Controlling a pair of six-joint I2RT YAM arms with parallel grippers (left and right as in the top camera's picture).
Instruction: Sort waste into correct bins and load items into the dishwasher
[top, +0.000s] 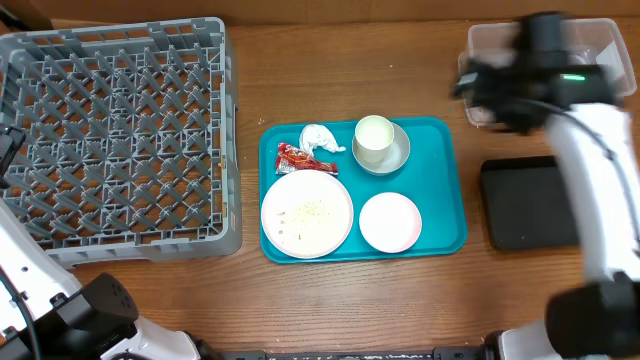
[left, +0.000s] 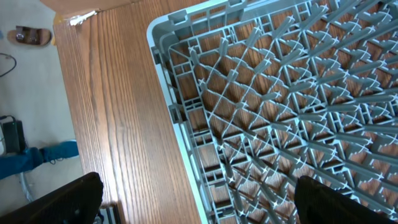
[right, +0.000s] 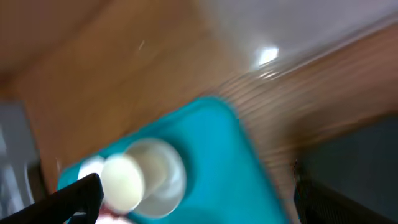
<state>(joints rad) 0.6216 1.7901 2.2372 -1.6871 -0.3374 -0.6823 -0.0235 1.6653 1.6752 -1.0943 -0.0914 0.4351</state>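
The dishwasher, a grey lattice rack (top: 115, 140), fills the left. A teal tray (top: 445, 180) holds the waste: a red wrapper (top: 300, 158), a crumpled tissue (top: 320, 138) and crumbs (top: 312, 210) on the large plate (top: 307, 235). Beside them are a small plate (top: 390, 222) and a cup (top: 373, 138) standing in a bowl (top: 402, 155). The clear tub (top: 590, 45) and black tray (top: 525, 203) lie at the right. My right gripper (top: 472, 85), blurred, hangs open and empty between the teal tray and the tub. My left gripper (left: 199, 186) is open over the rack's (left: 280, 93) edge.
In the right wrist view, blurred, the cup (right: 124, 180) and the teal tray (right: 224, 162) lie below the open right gripper (right: 196, 186). The table's left edge (left: 59, 93) runs close beside the rack. Bare wood lies between rack and teal tray.
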